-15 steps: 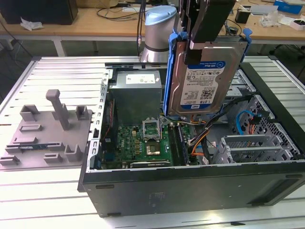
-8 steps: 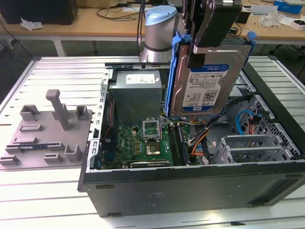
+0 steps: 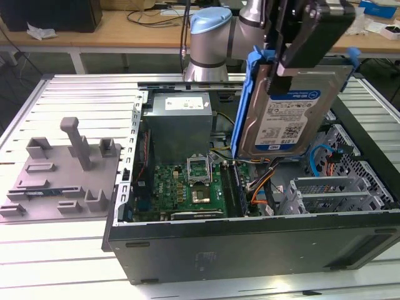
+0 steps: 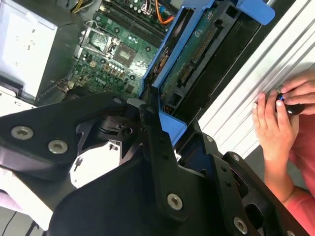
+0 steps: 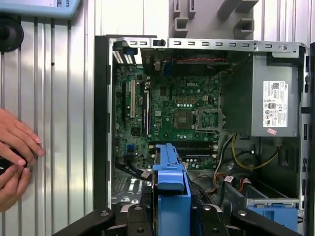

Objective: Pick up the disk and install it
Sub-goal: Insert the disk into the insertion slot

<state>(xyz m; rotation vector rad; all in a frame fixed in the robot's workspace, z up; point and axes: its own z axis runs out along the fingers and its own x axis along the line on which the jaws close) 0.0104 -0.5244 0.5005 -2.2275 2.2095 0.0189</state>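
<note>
Open PC case (image 3: 250, 244) lies on its side with the interior facing up, so the disk (image 3: 284, 122) hangs on edge above that opening, likely for a straight drop-in. Gripper (image 3: 276, 67) is clamped across the disk's flat faces, one finger on the label face. A person's hand (image 5: 15, 157) rests just outside the case wall.

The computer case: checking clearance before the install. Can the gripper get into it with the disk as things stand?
Probably yes: the computer case lies open upward, and the gripper holds the disk above it with nothing between. Loose cables inside could snag.
</note>
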